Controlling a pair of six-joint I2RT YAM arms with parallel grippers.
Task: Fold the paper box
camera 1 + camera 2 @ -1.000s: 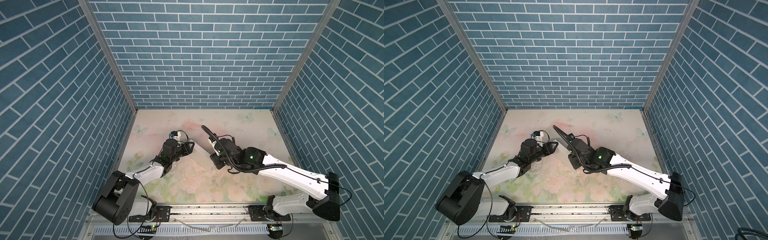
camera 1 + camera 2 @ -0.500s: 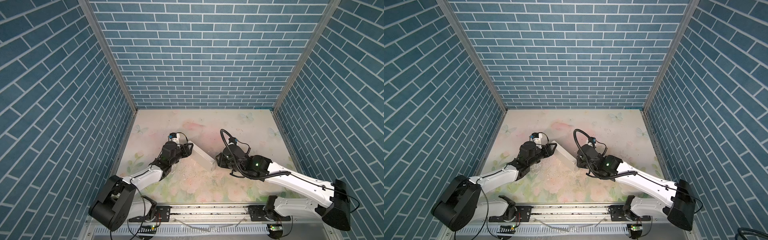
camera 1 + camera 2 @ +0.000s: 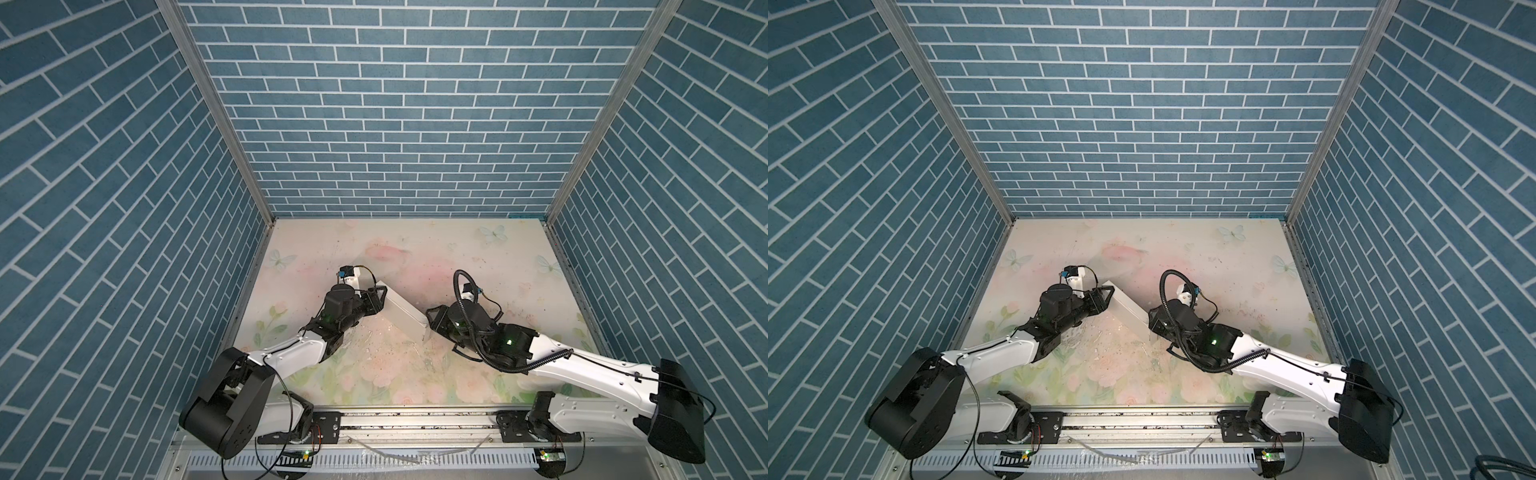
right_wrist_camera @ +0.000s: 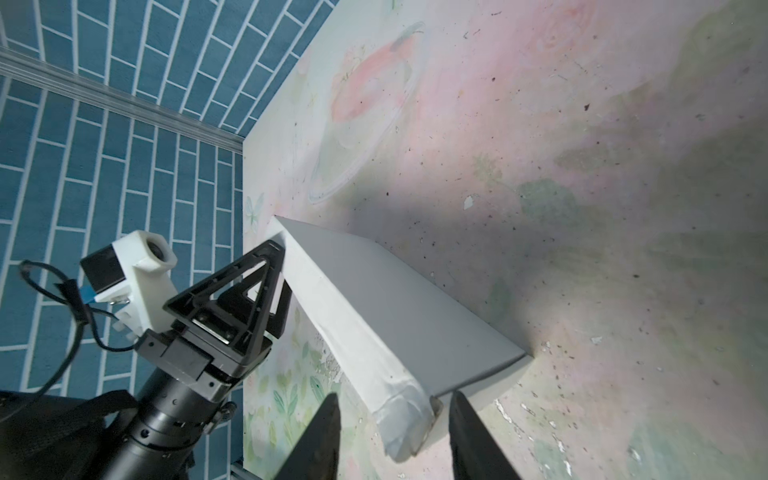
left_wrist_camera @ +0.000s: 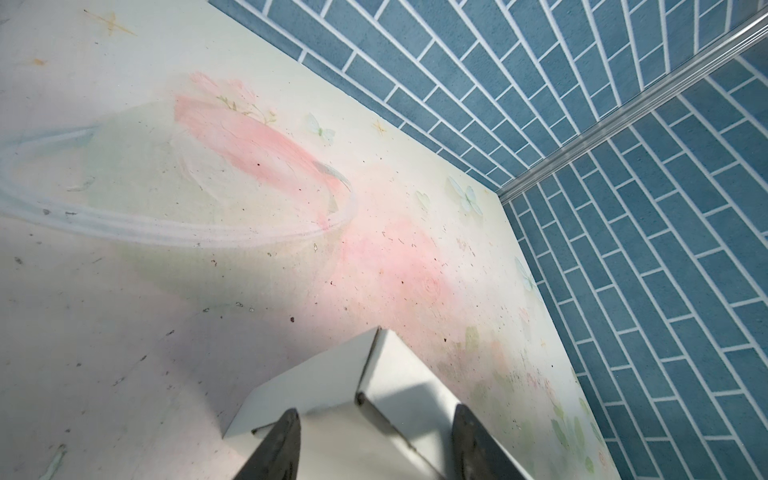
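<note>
I see the paper box just below the middle of the frame in both top views; it is white and opened out into a long, thick shape; it sits tipped up on one long edge on the flowery table; it runs on a slant from upper left down to lower right.

My left claw is at the box's upper left end; in the left wrist view its two dark fingertips sit on either side of that end and the card fills the space between them, so the claw looks to be pinching the box. The right wrist view shows this claw from the side; its black three-cornered finger lies flat against the thin white side of the box; a small white camera sits on its wrist.

My right claw is at the box's lower right end; its fingers are spread, one on each side of the rumpled corner; I see a gap between one finger and the card; the other finger is close beside the card and I cannot tell if it touches.

Blue brick walls stand round the table.
</note>
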